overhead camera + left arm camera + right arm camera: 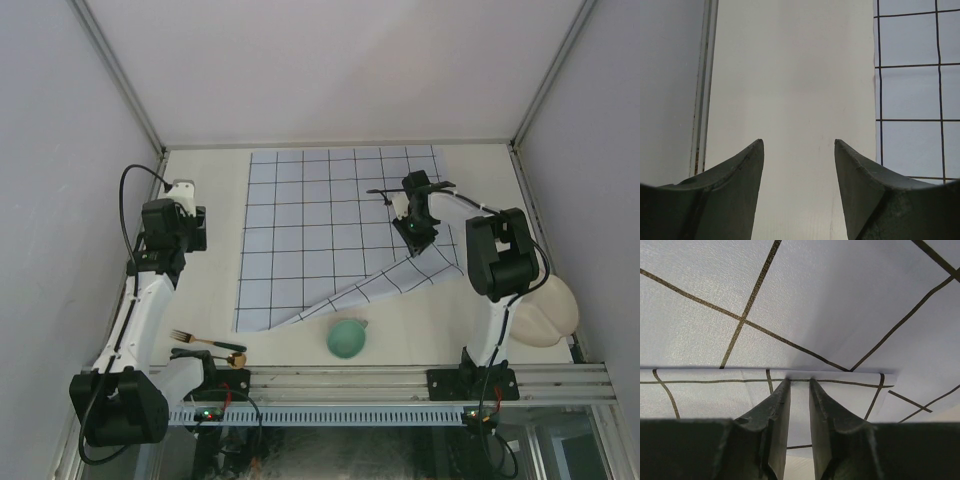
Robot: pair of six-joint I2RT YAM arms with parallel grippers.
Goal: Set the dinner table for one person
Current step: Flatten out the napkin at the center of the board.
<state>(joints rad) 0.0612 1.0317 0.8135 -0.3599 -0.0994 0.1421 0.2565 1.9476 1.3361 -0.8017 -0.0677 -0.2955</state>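
Filling the workspace, the cream-white dinner table [290,350] carries a pale-blue gridded cloth [320,220] over its middle and far part, with the cloth's near right corner lifted and folded over. The right gripper [800,381] has narrowly open jaws at that folded edge, while the left gripper [799,142] hangs wide over bare table just left of the cloth. A teal cup [346,338] and a fork [195,339] lie near the front edge.

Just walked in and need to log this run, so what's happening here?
The right end effector is slightly open at the folded-over near corner of the checked cloth, which lies partly spread on the table. The left end effector hangs open over bare table beside the cloth. A fork and a green cup wait near the front edge.
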